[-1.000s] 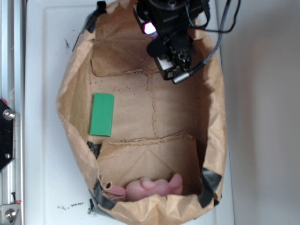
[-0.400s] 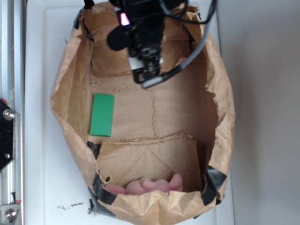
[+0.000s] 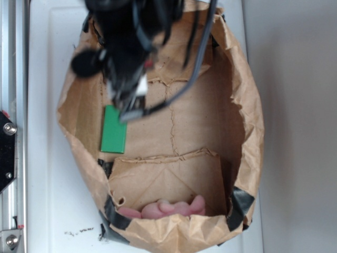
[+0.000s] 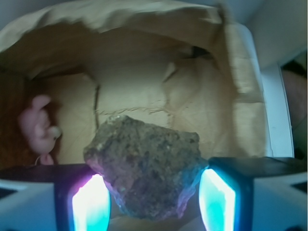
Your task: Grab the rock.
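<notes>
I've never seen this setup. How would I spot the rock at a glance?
Find the big brown paper bag lying open on the white table. Over its floor hangs the black gripper, and the rock sits between its glowing jaws. It is dark, rough and speckled, unlike the flat green block or the soft pink thing.

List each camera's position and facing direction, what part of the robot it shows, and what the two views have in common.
Exterior: sits overhead, looking straight down into the paper bag; the blurred arm and gripper cross its top, beside the green block.
Wrist: rides on the gripper, looking forward between its lit fingers at the rock they clamp.
Shared: the bag's brown interior and the pink soft thing, seen at the wrist view's left.
</notes>
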Action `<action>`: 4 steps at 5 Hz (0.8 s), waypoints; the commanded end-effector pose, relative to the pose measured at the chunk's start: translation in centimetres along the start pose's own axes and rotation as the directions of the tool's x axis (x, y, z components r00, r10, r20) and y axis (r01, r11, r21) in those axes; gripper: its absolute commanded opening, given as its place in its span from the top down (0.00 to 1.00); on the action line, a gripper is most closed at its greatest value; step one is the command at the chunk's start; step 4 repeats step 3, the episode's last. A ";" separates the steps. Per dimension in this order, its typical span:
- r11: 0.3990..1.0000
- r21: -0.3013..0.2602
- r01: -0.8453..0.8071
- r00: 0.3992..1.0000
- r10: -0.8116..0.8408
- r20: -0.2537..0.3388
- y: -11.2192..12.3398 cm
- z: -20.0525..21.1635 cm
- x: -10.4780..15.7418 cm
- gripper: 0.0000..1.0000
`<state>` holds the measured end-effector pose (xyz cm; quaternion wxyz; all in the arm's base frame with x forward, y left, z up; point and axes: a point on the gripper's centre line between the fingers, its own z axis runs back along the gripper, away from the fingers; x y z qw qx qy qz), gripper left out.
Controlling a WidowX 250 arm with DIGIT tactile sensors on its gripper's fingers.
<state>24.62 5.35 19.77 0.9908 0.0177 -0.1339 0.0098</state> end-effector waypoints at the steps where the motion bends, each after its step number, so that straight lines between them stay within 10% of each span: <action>1: 0.999 0.035 0.042 0.995 -0.045 0.091 -2.9 1.2 0.3 1.00; 4: 1.000 0.002 -0.020 0.996 0.020 0.081 -2.8 0.7 2.3 1.00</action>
